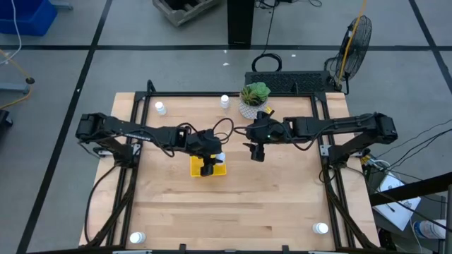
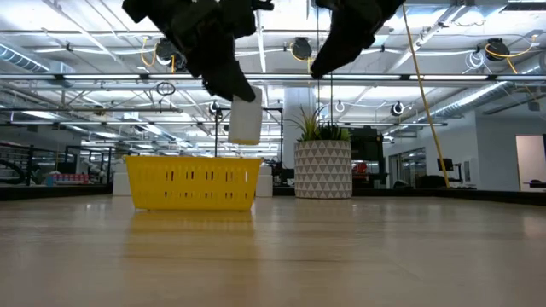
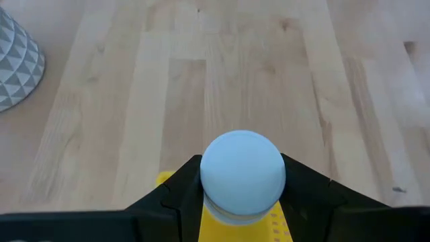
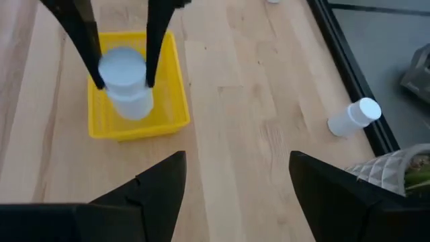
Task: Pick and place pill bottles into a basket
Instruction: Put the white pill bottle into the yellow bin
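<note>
Holding 1 pill bottle [image 2: 246, 119] above the yellow basket [image 2: 192, 182], our left gripper [image 1: 207, 166] has its jaws clamped on the bottle's sides, with the bottle hanging clear of the basket rim rather than resting in it; we judge this height is kept so the bottle can drop or be lowered inside the low walls without knocking them. In the right wrist view the bottle sits between the 2 dark fingers [image 4: 86, 40] directly over the basket's floor, which looks bare of other bottles as far as we can see. Our right gripper [image 1: 257, 151] hangs just beside the basket, between it and the white pot with the green plant [image 1: 253, 99], its jaws standing apart and holding nothing, likely kept out of the left arm's way. The other 4 bottles lie well apart on the desk [image 1: 268, 204]: 1 near the far left corner [image 1: 160, 108], 1 at the far edge beside the plant [image 1: 224, 101], 1 at the near left corner [image 1: 137, 238] and 1 at the near right corner [image 1: 321, 228]. We judge the task to be at its 1st placement, with release over the basket as the step in hand; a tilted let-go could make the bottle bounce out over the shallow wall.
</note>
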`<state>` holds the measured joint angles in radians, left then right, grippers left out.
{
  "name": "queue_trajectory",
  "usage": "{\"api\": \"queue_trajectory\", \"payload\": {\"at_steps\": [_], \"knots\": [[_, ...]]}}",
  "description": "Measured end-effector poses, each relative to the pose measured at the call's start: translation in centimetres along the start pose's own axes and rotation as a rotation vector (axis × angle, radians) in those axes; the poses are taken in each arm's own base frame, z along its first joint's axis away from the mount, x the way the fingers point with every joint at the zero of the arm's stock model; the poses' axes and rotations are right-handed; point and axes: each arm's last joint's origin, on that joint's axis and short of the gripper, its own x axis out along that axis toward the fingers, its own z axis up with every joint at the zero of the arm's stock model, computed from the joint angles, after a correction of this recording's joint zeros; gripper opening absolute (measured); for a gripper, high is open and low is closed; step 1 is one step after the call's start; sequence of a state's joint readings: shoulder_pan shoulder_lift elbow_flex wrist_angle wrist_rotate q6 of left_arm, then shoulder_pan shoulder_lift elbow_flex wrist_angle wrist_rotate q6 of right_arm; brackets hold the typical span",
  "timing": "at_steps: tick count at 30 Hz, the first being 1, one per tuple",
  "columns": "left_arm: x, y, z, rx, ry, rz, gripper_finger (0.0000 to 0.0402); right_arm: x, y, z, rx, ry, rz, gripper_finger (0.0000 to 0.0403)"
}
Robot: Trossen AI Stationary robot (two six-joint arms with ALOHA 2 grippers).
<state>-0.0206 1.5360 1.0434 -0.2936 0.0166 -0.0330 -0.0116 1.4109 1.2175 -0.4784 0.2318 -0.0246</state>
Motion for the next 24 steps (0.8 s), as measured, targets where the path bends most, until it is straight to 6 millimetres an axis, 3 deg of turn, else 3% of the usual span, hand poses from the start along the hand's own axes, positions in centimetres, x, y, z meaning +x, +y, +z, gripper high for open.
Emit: {"api": "queue_trajectory", "payload": {"at_steps": [12, 24], "knots": [[1.3, 1.5, -2.5, -0.041, -0.008, 0.033, 0.0164, -0.4, -0.1, 0.0, -0.003, -0.048, -0.001, 0.0254], [2.3, 1.7, -4.8, -0.060, -0.053, 0.032, 0.0170, -0.3, 0.0, 0.1, -0.005, -0.057, 0.002, 0.0254]]}}
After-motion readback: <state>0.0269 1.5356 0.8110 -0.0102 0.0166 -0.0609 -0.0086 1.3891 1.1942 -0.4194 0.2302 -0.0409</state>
